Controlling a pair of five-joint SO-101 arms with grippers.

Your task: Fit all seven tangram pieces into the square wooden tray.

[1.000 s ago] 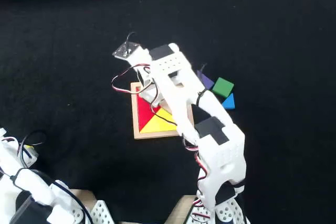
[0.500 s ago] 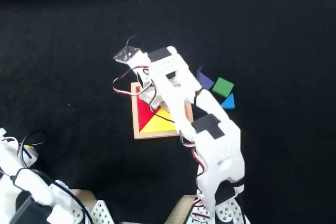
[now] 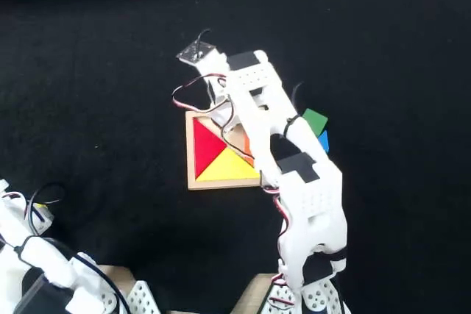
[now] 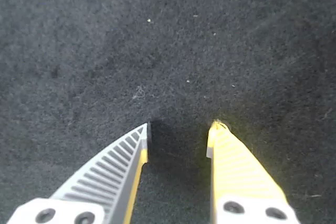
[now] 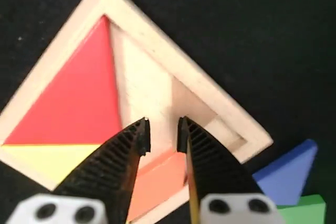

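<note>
Wooden tray (image 5: 168, 59) sits right under our right gripper (image 5: 161, 129); we see its jaws parted narrowly, holding nothing, tips over bare wood beside the orange piece (image 5: 157, 182). Our left gripper (image 4: 179, 132) gapes empty above black cloth (image 4: 157, 35).

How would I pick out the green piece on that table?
Find the square wooden tray mid-table, holding a red triangle and a yellow triangle. Right of it in the overhead view, past the white arm, sits the green piece, the only green thing, beside a blue piece.
</note>
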